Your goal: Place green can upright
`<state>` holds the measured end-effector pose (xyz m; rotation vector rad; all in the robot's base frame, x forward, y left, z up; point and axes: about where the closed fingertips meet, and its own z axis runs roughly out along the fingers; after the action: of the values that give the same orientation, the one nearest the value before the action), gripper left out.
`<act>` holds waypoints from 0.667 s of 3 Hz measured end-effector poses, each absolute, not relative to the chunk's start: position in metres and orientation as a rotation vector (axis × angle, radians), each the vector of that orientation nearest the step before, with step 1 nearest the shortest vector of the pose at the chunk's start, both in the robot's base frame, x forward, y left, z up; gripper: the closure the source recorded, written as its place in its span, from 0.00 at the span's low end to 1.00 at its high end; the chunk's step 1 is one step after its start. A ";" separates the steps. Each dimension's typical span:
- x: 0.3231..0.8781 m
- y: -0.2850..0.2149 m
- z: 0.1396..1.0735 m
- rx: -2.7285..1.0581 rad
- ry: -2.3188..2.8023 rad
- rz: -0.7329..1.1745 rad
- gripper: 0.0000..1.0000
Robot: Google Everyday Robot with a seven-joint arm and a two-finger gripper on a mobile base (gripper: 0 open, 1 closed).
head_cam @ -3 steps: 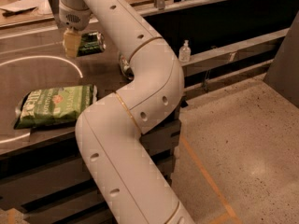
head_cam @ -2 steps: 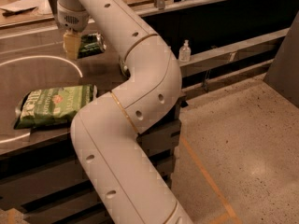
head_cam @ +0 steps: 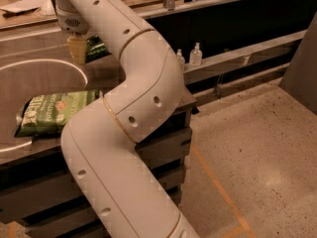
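My gripper (head_cam: 77,51) hangs from the arm at the upper left, over the dark counter (head_cam: 44,76). Just right of it and behind it lies a small dark green thing with light lettering, the green can (head_cam: 97,47). The arm hides part of the can, and I cannot tell whether it stands or lies. The gripper is close beside the can, and I cannot tell whether they touch.
A flat green chip bag (head_cam: 54,112) lies at the counter's front edge. My arm's large white elbow (head_cam: 143,88) fills the middle of the view. Two small bottles (head_cam: 196,54) stand on a ledge to the right. Speckled floor (head_cam: 247,148) lies at the lower right.
The arm's elbow has shifted slightly to the left. The gripper stays at nearly the same spot beside the green can.
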<state>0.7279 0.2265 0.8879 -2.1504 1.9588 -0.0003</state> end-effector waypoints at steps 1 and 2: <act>0.732 0.216 0.889 -2.160 2.006 -0.124 1.00; 0.736 0.198 0.892 -2.157 2.061 -0.247 1.00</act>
<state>0.7362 0.1983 0.8919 -2.1573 2.0613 -0.2470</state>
